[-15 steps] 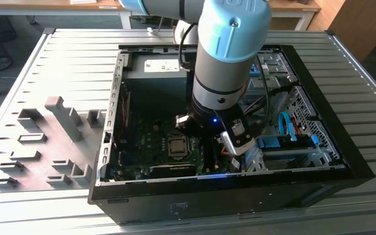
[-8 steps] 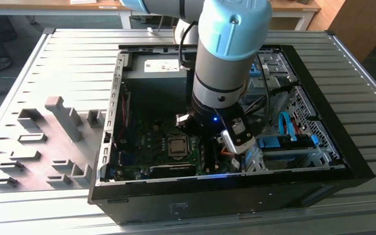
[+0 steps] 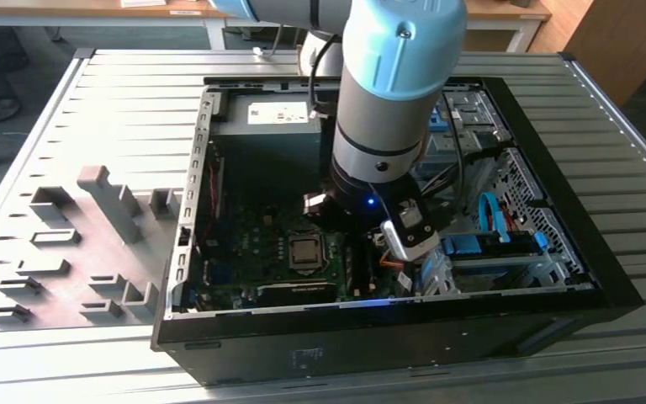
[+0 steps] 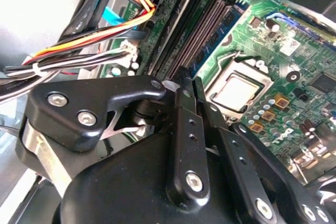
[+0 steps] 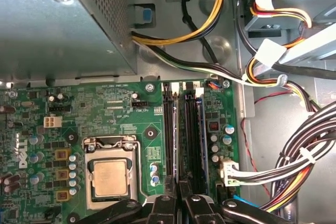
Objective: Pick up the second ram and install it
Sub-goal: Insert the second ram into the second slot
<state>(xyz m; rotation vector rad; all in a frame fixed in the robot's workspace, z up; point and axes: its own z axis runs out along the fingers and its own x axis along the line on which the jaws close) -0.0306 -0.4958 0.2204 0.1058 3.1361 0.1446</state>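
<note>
ram look: the second ram (image 5: pixel 181 129) showed edge-on in the first wrist view as a thin, dark, narrow strip; its colour, chips and label could not be made out.
ram place: in the bank of memory slots (image 5: pixel 195 129) just beside the CPU socket (image 5: pixel 109 174), on the motherboard (image 5: pixel 121 103) inside the open computer case (image 3: pixel 413 337).
ram seating: could not tell if it was fully down in its slot.
gripper: gripper (image 5: pixel 180 184) low over the slot bank, beside the CPU socket; seen in both wrist views (image 4: pixel 182 83).
jaws: narrow, with the two black fingers (image 4: pixel 185 129) drawn almost together and a sliver of gap at the tips.
hold: the tips sat either side of the strip's near end and seemed pinched on it; the contact itself was hidden by the fingers.
ram axis: long axis along the slot, parallel to the nearest side of the CPU socket.
ram pointing: one end under the fingertips, the other past the CPU socket toward the white slot latches (image 5: pixel 197 85); board on edge, upright.
arm: arm (image 3: pixel 385 109) came steeply down into the case, with its wrist just on the exterior view's right of the CPU socket.
cables: bundled wires (image 5: pixel 294 182) lay beyond the slots, on the side away from the CPU socket.
</note>
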